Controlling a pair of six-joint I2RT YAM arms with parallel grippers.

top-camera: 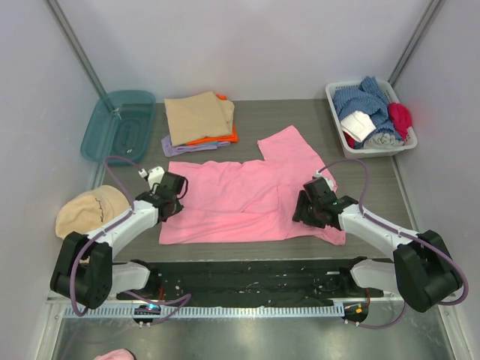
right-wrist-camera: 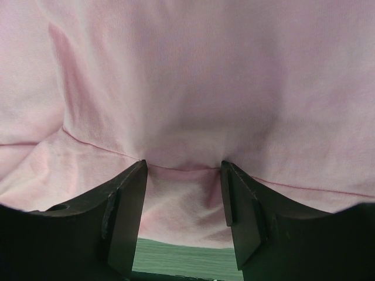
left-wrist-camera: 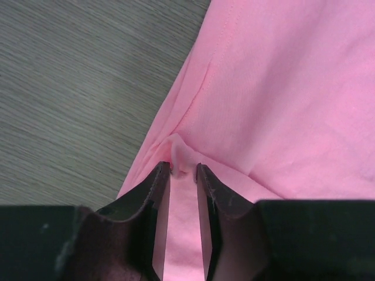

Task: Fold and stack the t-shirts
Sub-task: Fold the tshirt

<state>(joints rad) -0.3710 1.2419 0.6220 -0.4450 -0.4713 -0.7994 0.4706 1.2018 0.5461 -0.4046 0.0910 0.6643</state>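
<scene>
- Left pincer (left-wrist-camera: 183,168) is narrowed onto a small raised pucker of hem at the left edge of the pink t-shirt (top-camera: 240,199). Cloth is bunched between the tips, so I read it as gripping the shirt.
- Right pincer (right-wrist-camera: 183,167) has its jaws apart, astride a seam near the shirt's right end. The cloth runs flat between the tips and nothing looks pinched.
- That shirt lies spread on the bench (top-camera: 300,120), its long axis running left to right in front of both arms. One part juts toward the far side on the right half.
- From the left pincer the shirt's body lies ahead and to the right, with bare bench on the other side. The two pincers sit at opposite ends of the long axis.
- Judgement: the next fold turns on that axis, with each end carried inward toward the middle. The right side probably needs a firm hold first.
- Folded stack (top-camera: 199,118), tan over orange and lilac, sits just beyond the shirt's far-left corner. It is nearer the left arm, which seems better placed for the final lift.
</scene>
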